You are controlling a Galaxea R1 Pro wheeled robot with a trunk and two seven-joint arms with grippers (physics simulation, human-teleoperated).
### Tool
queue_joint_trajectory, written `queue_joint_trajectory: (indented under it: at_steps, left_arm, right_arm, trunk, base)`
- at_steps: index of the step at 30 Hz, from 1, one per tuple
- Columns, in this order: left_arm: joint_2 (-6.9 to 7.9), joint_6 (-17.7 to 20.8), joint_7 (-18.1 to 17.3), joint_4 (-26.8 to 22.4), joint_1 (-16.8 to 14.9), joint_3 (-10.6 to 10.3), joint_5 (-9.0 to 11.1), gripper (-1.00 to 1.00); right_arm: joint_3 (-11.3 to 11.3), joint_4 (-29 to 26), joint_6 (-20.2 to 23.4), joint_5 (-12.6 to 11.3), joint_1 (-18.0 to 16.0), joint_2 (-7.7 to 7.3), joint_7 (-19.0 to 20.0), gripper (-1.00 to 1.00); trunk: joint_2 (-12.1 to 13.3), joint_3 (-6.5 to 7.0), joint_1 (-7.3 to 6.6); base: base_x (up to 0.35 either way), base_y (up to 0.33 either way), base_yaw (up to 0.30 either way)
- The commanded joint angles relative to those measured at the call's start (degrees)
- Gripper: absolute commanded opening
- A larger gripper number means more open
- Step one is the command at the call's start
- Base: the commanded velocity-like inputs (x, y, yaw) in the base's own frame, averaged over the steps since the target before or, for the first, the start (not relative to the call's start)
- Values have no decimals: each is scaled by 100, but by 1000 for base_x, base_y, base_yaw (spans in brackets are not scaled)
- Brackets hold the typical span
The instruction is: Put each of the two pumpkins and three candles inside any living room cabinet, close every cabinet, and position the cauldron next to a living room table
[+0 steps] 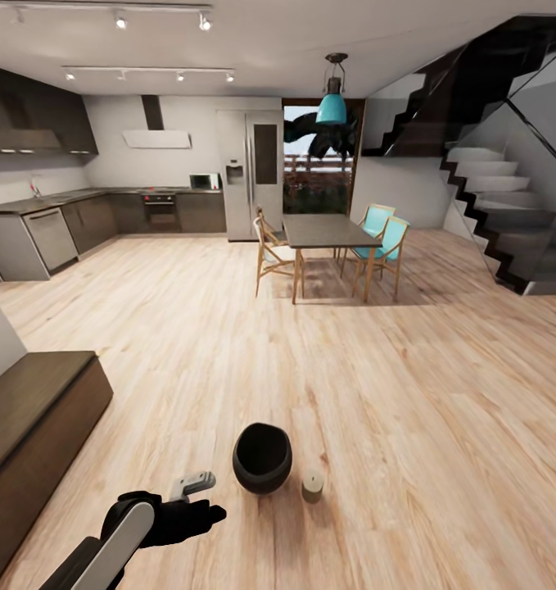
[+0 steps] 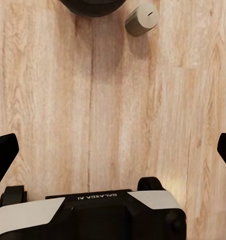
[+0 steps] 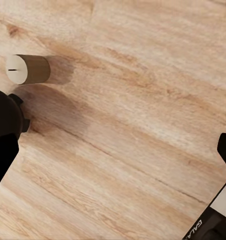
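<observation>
Now | left gripper (image 1: 197,483) spread wide, empty | candle (image 1: 313,487) upright at its 3 o'clock, past cauldron (image 1: 262,457) | right gripper spread wide

You can read one marking: "GALAXEA AI", white letters upside down on the black housing of the left gripper (image 2: 113,150), just behind its wide-apart fingers. The right gripper (image 3: 113,145) housing carries partial white letters, cut off, unreadable.

L arm reaches fwd, low, wrist bent. L gripper (image 2: 113,150) open wide, empty. R gripper (image 3: 113,145) also spread, empty.
</observation>
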Motion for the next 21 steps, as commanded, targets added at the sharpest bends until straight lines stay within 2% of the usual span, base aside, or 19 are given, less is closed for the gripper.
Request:
queue_joint_trajectory:
  at_steps: [1,10,21]
  left_arm:
    - [5,-1,60,-7,-5,-11,60,100]
    - [11,-1,60,-7,-5,-12,44,100]
    - [5,-1,60,-5,-5,-12,42,100]
  right_arm:
    - [47,3,6,-59,-4,-5,16,100]
    - [56,8,10,-59,-4,0,17,100]
    - [56,11,-17,-60,-5,3,25,100]
  trunk:
    - [-4,-10,1]
    - [-4,-18,1]
    - [-4,-18,1]
  base:
    - [91,-42,0]
    - [82,-66,-9]
    - [228,-176,-238]
